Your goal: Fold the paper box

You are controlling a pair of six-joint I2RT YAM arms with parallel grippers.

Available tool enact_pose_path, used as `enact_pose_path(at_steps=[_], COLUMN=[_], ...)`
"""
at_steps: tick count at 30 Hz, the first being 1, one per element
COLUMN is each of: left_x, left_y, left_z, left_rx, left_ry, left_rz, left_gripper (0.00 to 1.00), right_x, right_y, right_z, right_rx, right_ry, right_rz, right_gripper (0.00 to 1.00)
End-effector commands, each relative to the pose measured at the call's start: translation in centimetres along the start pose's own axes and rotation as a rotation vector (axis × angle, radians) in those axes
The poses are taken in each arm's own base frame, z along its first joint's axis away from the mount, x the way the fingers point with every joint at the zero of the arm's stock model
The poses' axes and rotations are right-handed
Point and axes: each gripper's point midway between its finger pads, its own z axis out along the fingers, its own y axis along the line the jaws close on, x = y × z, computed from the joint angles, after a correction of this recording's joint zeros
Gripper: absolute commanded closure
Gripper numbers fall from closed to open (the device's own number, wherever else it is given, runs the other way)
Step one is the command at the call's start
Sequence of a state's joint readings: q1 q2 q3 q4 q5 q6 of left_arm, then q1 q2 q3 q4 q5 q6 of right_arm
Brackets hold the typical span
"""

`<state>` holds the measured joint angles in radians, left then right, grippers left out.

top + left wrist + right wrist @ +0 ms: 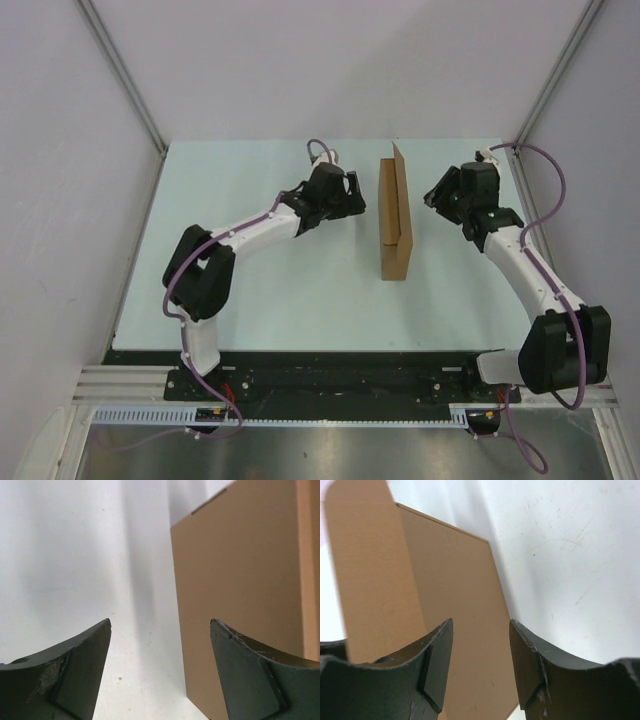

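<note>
The paper box (pixel 396 220) is plain brown cardboard with no markings. It is folded into a slim, shallow shape that stands on a long edge on the table (pixel 250 290), with its length running from twelve to six o'clock. It sits toward two o'clock from the table's middle, and a flap along its three o'clock side rises above the rest.

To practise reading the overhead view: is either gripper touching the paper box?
No: the paper box stands apart from both the left gripper and the right gripper, with table showing in each gap.
</note>
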<state>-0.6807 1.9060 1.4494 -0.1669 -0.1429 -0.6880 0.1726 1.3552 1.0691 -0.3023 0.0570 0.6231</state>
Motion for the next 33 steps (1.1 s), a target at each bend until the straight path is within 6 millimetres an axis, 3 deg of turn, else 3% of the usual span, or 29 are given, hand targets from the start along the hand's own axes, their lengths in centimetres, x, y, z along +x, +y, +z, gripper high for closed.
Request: enact_pose_path(at_steps=[1, 4, 8, 11, 12, 14, 17, 18, 19, 20, 22, 23, 24, 26, 27, 28, 29, 30, 33], left_x=[-3.4, -4.5, -6.4, -8.2, -8.0, -8.4, -8.7, -8.2, -8.3, -7.5, -7.8, -7.4, -7.3, -7.1, -7.0, -6.8, -6.6, -6.5, -6.4], left_y=[0.3, 1.6, 2.2, 1.4, 0.7, 0.9, 1.0, 1.4, 1.9, 2.7, 3.5, 4.1, 4.6, 4.9, 5.1, 5.4, 5.5, 5.7, 6.4], left_z=[-1.1, -0.5, 1.6, 4.0, 5.1, 6.3, 7.3, 7.2, 7.1, 7.1, 6.4, 6.1, 6.0, 6.0, 6.2, 6.3, 6.5, 6.5, 5.9], left_rx=[0.029, 0.024, 0.108, 0.233, 0.29, 0.314, 0.332, 0.323, 0.305, 0.283, 0.256, 0.245, 0.232, 0.227, 0.218, 0.204, 0.2, 0.194, 0.166], left_ry=[-0.063, -0.072, -0.057, -0.054, -0.025, -0.021, -0.024, -0.022, -0.037, -0.027, -0.044, -0.044, -0.047, -0.048, -0.045, -0.034, -0.028, -0.025, -0.028], left_rz=[-0.022, -0.042, -0.086, -0.136, -0.139, -0.173, -0.214, -0.217, -0.218, -0.217, -0.214, -0.215, -0.218, -0.215, -0.208, -0.21, -0.208, -0.206, -0.199], left_gripper=[0.14, 0.14, 0.14, 0.15, 0.15, 0.15, 0.16, 0.16, 0.16, 0.16, 0.16, 0.16, 0.16, 0.15, 0.16, 0.16, 0.16, 0.16, 0.16], right_x=[-3.4, -3.2, -1.4, 1.2, 2.7, 3.6, 4.2, 2.7, 2.7, 1.8, 0.7, 0.8, 0.9, -0.7, 1.4, 1.2, 0.2, 1.7, 0.2], right_y=[0.5, 0.0, -0.8, -2.5, -3.4, -4.1, -4.7, -3.8, -3.6, -2.7, -1.9, -2.0, -2.4, -1.2, -2.2, -2.7, -1.4, -2.5, -1.2], right_z=[-4.0, -6.4, -9.1, -9.5, -8.9, -8.1, -5.5, -4.4, -3.4, -1.3, 1.1, 3.7, 5.2, 7.4, 10.1, 11.2, 12.2, 14.3, 16.6], right_rx=[-0.004, 0.032, 0.057, 0.079, 0.096, 0.11, 0.098, 0.04, 0.013, -0.028, -0.081, -0.096, -0.1, -0.178, -0.166, -0.169, -0.241, -0.217, -0.286], right_ry=[-0.117, -0.141, -0.155, -0.111, -0.081, -0.061, -0.06, -0.102, -0.103, -0.129, -0.133, -0.119, -0.086, -0.098, -0.027, -0.017, -0.029, 0.008, -0.003], right_rz=[-0.02, -0.066, -0.096, -0.067, -0.055, -0.014, 0.055, 0.126, 0.153, 0.17, 0.236, 0.257, 0.306, 0.334, 0.352, 0.393, 0.391, 0.404, 0.427], right_gripper=[0.46, 0.48, 0.53, 0.55, 0.54, 0.52, 0.49, 0.49, 0.48, 0.48, 0.48, 0.47, 0.47, 0.47, 0.47, 0.47, 0.47, 0.47, 0.46])
